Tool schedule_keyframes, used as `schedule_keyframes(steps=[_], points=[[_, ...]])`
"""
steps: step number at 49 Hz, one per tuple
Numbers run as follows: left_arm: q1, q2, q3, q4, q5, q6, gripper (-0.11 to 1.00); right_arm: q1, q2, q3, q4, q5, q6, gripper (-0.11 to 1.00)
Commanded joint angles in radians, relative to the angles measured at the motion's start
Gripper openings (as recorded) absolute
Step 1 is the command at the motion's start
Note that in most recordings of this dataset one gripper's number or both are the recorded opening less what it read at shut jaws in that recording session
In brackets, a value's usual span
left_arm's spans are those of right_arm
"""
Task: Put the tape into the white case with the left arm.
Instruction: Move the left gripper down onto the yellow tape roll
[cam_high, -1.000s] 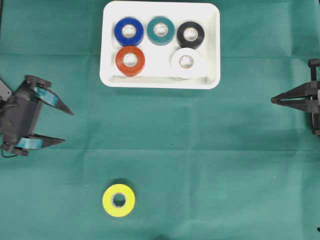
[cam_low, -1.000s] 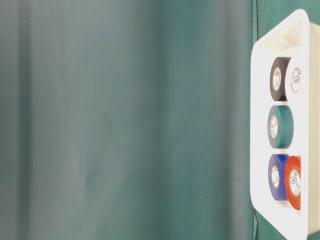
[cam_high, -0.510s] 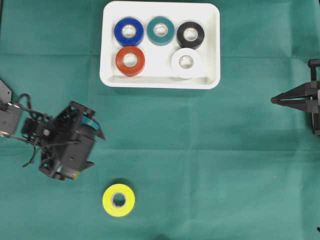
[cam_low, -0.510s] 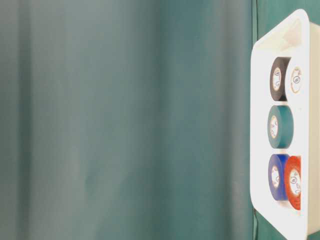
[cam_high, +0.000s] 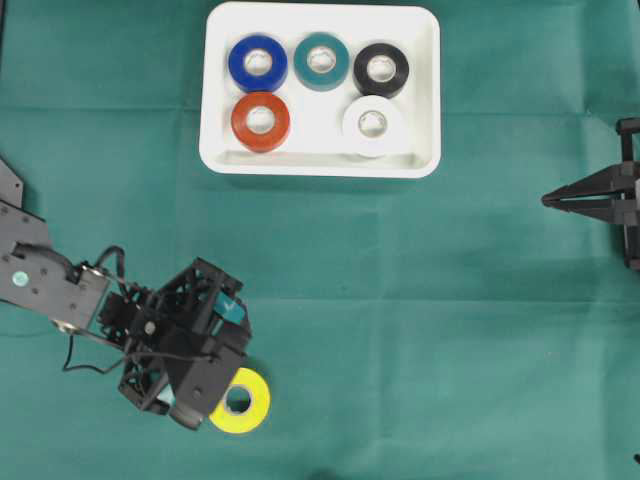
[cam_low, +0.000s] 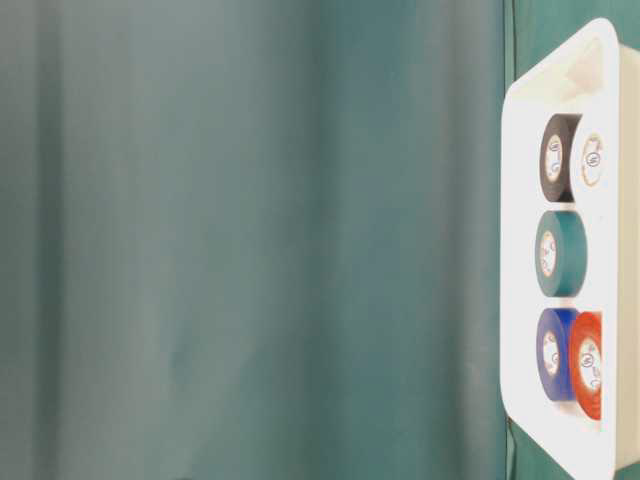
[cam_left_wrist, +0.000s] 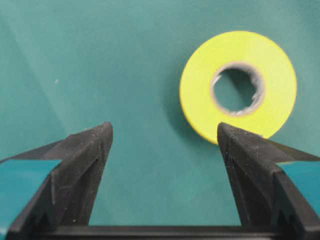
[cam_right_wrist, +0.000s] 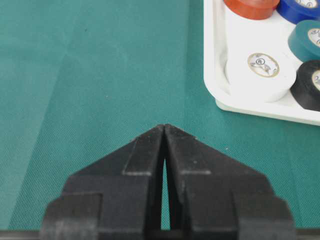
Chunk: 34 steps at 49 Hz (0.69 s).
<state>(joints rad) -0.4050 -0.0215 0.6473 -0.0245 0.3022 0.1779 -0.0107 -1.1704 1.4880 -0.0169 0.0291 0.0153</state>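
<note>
Yellow tape roll (cam_high: 239, 401) lies flat on the green cloth, near front edge of worktop (cam_high: 420, 300), well apart from the white case (cam_high: 424, 100). Left gripper (cam_left_wrist: 165, 135) angled down over it, fingers (cam_left_wrist: 90, 150) spread wide, one tip overlapping the roll's rim, nothing pinched. Case holds blue, teal, black, red and white rolls. Right gripper (cam_right_wrist: 164, 128) parked at right, fingers pressed together.

**Green cloth table and what lies on it**

A table covered in green cloth (cam_high: 400, 300) carries everything. The white case (cam_high: 425, 100) rests flat at the far edge. A yellow tape roll (cam_high: 250, 410) lies flat on the cloth well apart from the case, toward the near edge and in line with the case's left part.
</note>
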Motion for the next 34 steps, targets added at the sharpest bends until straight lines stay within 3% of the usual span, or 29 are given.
schedule_keyframes(steps=[1,34], points=[[-0.011,0.005,-0.044,-0.002,0.012,0.0,0.81,0.0,0.006,-0.012,-0.002,-0.011,0.0,-0.1],[-0.02,0.092,-0.104,-0.002,0.029,-0.002,0.81,0.0,0.006,-0.011,-0.002,-0.011,0.0,-0.1]])
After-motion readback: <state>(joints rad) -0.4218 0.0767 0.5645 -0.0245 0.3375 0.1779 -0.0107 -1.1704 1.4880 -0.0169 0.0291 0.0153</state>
